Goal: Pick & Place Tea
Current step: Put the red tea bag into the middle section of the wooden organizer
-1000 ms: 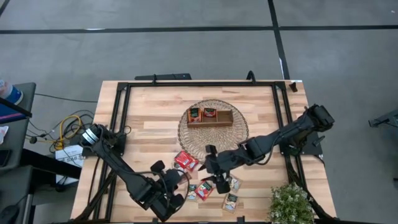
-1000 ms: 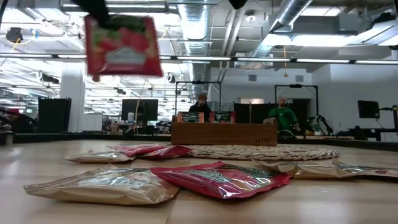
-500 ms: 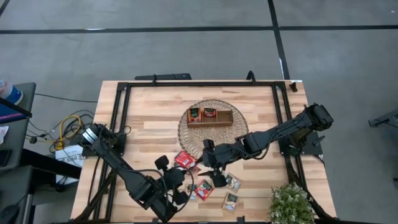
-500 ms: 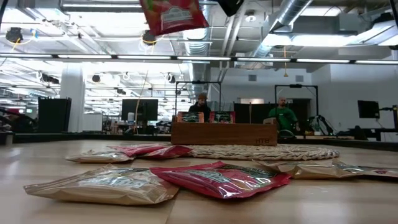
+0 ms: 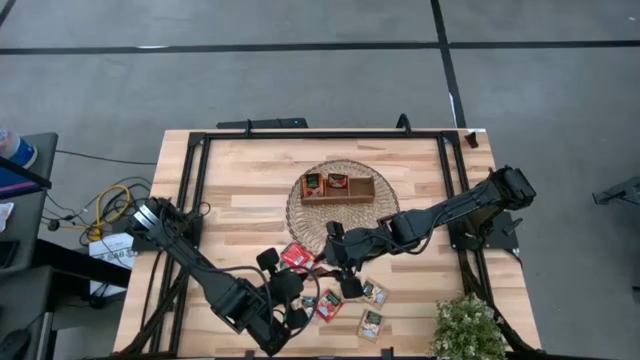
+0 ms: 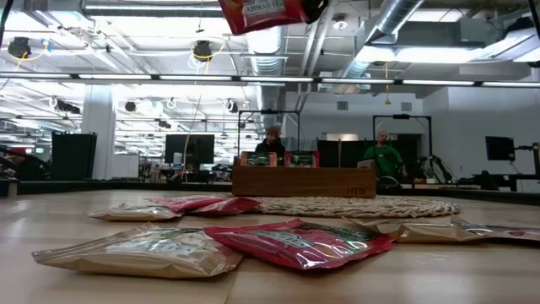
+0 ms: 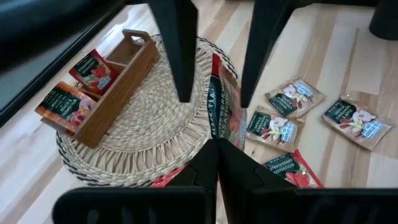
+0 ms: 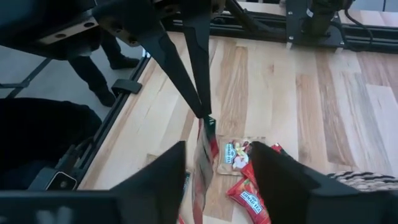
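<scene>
Left gripper (image 7: 216,142) pinches a red-orange tea sachet (image 7: 225,115) between spread right fingers (image 7: 180,56) — above table.

Colours on the table — sachets, tray, mat

Red-orange sachet (image 7: 225,109) with dark green band; pale beige sachets (image 7: 295,98) with dark green labels; brown wooden tray (image 7: 127,74); straw-coloured woven mat (image 7: 146,121) — light striped wood table (image 5: 250,185).

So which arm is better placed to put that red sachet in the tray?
Right, probably: the open right tool flanks the red square tea sachet pinched by the left tool, and sits nearer the brown wooden tray.
</scene>
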You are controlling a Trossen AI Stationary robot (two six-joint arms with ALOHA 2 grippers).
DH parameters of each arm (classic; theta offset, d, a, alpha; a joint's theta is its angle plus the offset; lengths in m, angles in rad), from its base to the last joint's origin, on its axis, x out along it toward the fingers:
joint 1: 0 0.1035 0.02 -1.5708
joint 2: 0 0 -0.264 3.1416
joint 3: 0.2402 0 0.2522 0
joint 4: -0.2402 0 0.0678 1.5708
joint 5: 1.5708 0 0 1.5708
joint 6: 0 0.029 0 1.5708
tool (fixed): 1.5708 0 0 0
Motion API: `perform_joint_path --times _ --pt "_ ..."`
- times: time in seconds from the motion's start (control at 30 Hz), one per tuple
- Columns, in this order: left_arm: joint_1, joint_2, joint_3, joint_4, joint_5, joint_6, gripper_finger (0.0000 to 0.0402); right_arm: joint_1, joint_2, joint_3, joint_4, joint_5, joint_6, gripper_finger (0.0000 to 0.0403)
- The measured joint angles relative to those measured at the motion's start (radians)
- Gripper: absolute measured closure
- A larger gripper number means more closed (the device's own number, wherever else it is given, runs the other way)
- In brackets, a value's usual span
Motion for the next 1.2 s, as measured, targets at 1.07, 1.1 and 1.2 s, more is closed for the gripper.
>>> perform_joint_path --times 1.07,1.1,1.2 --pt "-0.085 -0.131 0.036 -0.364 -0.190 -0.192 0.0228 -0.036 -0.085 0.000 -0.290 0.284 0.010 0.0403" --pt "-0.087 -0.149 0.017 -0.388 -0.198 -0.238 0.0228 -0.053 -0.099 0.000 -0.314 0.293 0.010 0.0403" --pt "-0.094 -0.212 -0.059 -0.386 -0.232 -0.299 0.0227 -0.120 -0.121 0.000 -0.334 0.296 -0.011 0.0403"
